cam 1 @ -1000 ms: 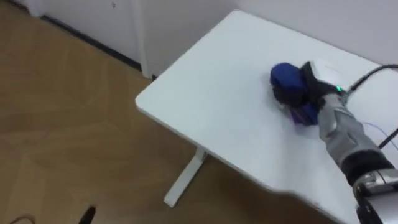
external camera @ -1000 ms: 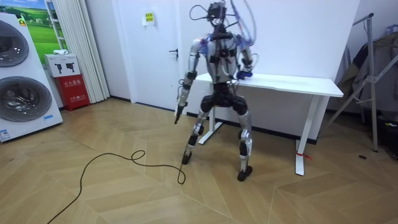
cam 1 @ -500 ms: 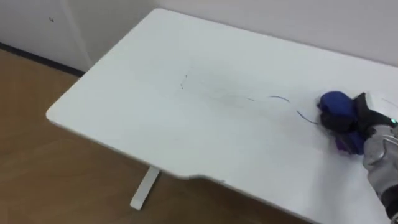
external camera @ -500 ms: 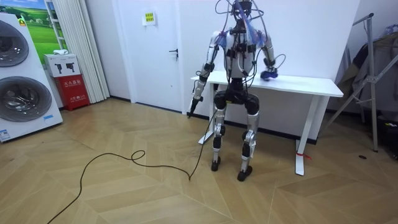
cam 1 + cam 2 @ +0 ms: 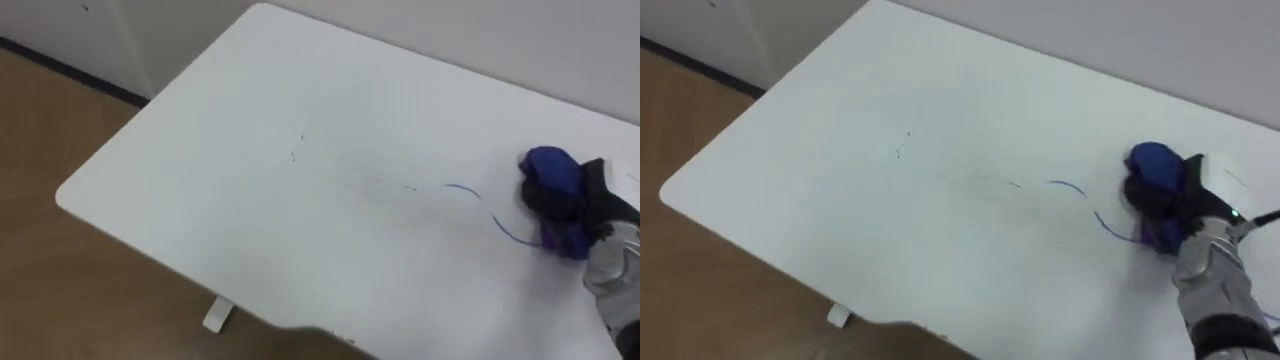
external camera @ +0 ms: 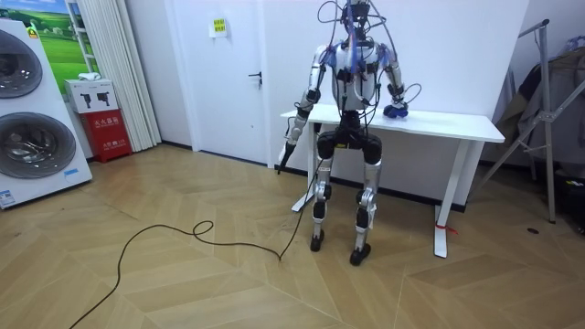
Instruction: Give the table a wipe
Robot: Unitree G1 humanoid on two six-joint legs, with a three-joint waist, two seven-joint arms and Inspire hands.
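A white table (image 5: 230, 170) spreads before me, and I stand at its front edge in the room view. My right hand (image 5: 592, 212) rests on the tabletop at the right, shut on a bunched blue cloth (image 5: 550, 175). A curved blue pen line (image 5: 500, 224) lies on the table just left of the cloth. Faint dark specks and streaks (image 5: 300, 140) mark the middle. The same hand (image 5: 1188, 208) and cloth (image 5: 1152, 162) show in the right eye view. My left hand (image 6: 285, 153) hangs at my side by the table's left end.
The table's near left corner (image 5: 62, 196) drops off to wooden floor (image 5: 60, 290). A pale wall runs behind the table. In the room view a door (image 6: 228, 73), a red box (image 6: 96, 119), washing machines (image 6: 27, 110) and a rack (image 6: 548, 100) stand around.
I have stepped to the right along the table. My right hand has carried the cloth a little further to the right.
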